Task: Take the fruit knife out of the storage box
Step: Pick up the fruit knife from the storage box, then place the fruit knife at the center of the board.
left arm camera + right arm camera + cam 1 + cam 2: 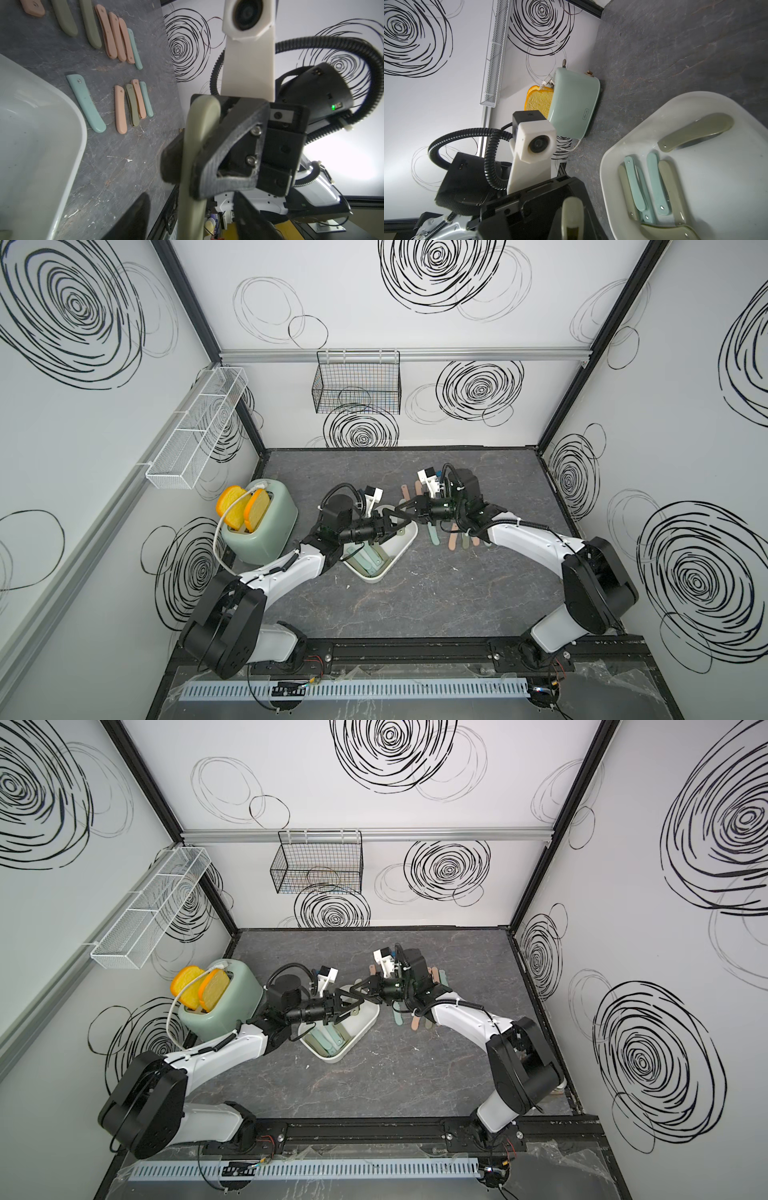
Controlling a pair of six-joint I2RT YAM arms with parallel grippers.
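- right end effector (190,160): fingers together, clamped across the handle of the olive fruit knife (200,116).
- fruit knife: in the air, outside the storage box (726,187), passing between the fingers of the left end effector (397,524).
- left end effector: fingers apart, one on either side of the knife.
- storage box: on the worktop (415,605), below the left end effector and just beside the right one. It holds more knives (635,185), teal and olive.
- loose knives (85,101): in rows on the worktop, under the wrist behind the right end effector.
- toaster (259,526): behind the left end effector, well apart from the right one.
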